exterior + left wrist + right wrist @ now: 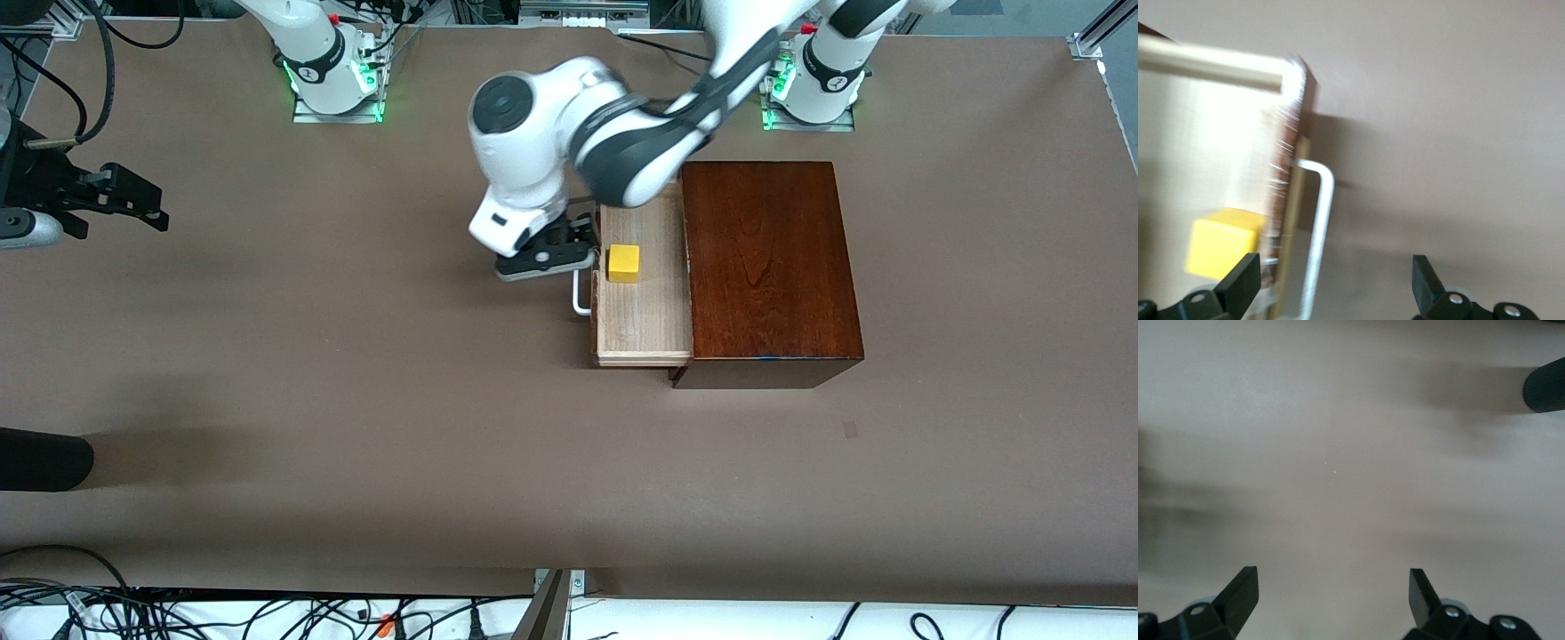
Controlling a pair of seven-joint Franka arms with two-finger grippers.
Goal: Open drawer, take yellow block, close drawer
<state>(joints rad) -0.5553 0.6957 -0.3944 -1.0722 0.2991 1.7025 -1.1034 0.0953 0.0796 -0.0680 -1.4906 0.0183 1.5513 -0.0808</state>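
The drawer [645, 311] stands pulled out of the dark wooden box [769, 267] toward the right arm's end of the table. The yellow block [623, 263] lies in its pale tray, close to the front panel. The white handle [580, 295] sticks out from the drawer front. My left gripper [547, 258] is just in front of the drawer, by the handle. In the left wrist view it is open [1335, 287], with the handle bar [1319, 227] between the spread fingers and the yellow block [1221, 241] beside one finger [1243, 280]. My right gripper [133, 200] waits open [1333, 593] over bare table.
The left arm's elbow [569, 133] hangs over the part of the drawer nearest the bases. A black rounded object [44, 458] lies at the table's edge at the right arm's end, and it shows as well in the right wrist view [1546, 385]. Cables run along the front edge.
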